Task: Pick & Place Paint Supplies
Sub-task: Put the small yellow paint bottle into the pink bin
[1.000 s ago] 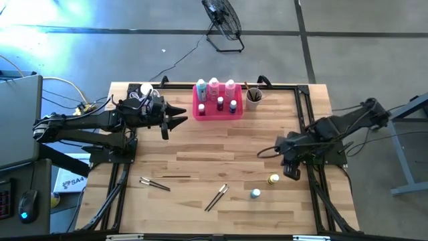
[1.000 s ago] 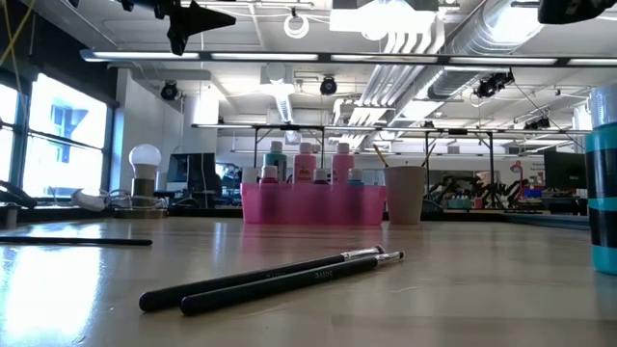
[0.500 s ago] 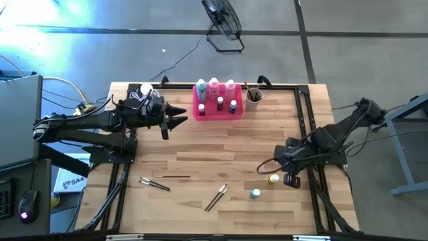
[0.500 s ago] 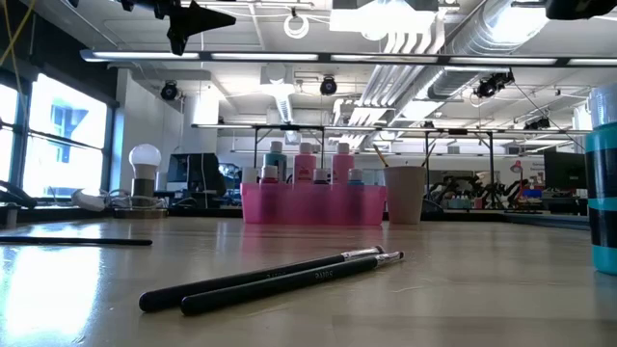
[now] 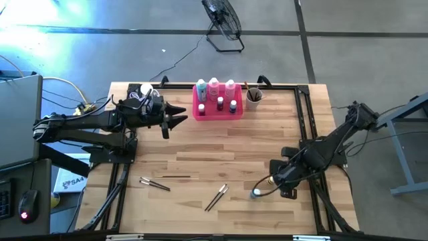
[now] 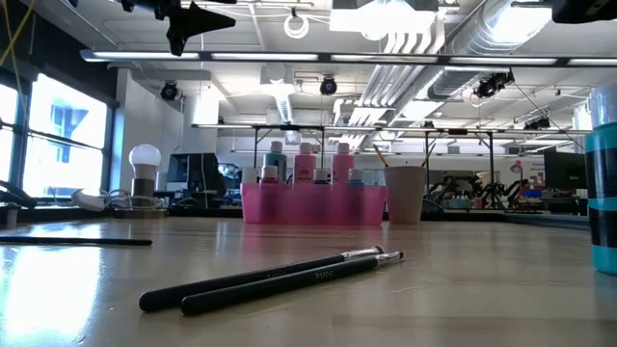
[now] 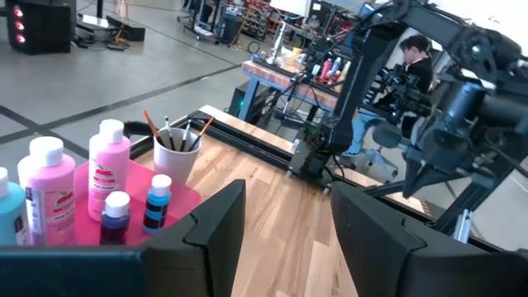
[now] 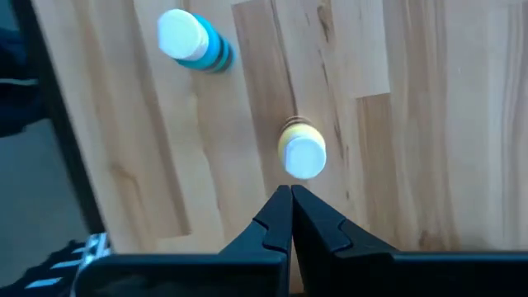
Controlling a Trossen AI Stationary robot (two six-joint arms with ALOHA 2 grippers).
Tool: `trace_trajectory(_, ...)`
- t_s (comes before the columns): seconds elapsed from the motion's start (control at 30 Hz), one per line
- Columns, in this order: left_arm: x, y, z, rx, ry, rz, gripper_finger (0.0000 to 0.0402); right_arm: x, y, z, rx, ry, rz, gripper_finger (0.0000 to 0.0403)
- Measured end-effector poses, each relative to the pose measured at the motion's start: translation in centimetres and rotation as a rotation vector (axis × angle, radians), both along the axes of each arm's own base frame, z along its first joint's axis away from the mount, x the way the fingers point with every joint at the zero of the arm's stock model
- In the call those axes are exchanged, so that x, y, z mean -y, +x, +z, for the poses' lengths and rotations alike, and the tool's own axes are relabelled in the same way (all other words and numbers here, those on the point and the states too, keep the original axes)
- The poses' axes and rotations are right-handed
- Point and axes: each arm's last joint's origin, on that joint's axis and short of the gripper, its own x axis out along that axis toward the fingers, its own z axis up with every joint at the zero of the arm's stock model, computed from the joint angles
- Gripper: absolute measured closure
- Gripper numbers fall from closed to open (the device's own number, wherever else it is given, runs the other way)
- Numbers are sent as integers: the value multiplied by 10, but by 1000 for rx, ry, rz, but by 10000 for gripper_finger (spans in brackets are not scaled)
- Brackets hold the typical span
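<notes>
Two tiny bottles (yellow [image 8: 303,153], teal [image 8: 193,40]) stand just ahead of the clenched, empty right end effector [image 8: 290,200]; left end effector [image 7: 280,216] gapes.

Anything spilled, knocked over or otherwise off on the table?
No spills or damage. Unsorted: brushes lie flat, scattered along the near side; a yellow bottle and a teal bottle stand upright under the shut right gripper, far from the pink tray.

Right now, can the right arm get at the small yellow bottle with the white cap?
Probably yes, but not as it stands: the right claw hangs just above the small yellow bottle with nothing between them, yet its jaws are shut and must open first.
</notes>
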Motion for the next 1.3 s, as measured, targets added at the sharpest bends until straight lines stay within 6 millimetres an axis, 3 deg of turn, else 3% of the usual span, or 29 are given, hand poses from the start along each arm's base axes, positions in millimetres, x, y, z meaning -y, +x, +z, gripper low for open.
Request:
trace_trajectory(0.33,-1,0,0,-1,0,21,224,-12,13,-23,-63,-88,39,384)
trace_trajectory(0.63,0,0,-1,-7,-1,10,224,-12,17,-28,-92,-81,-18,277)
trace_trajectory(0.73,0,0,-1,-7,-1,8,224,-11,17,-28,-100,-92,-34,259)
trace_trajectory(0.93,0,0,-1,-7,-1,5,224,-7,13,-28,-100,-135,25,267)
trace_trajectory(1.1,0,0,-1,-7,0,15,224,4,-2,-28,-85,-117,25,280)
trace_trajectory(1.3,-2,-1,-1,-7,1,69,224,14,-19,-15,65,4,-8,288)
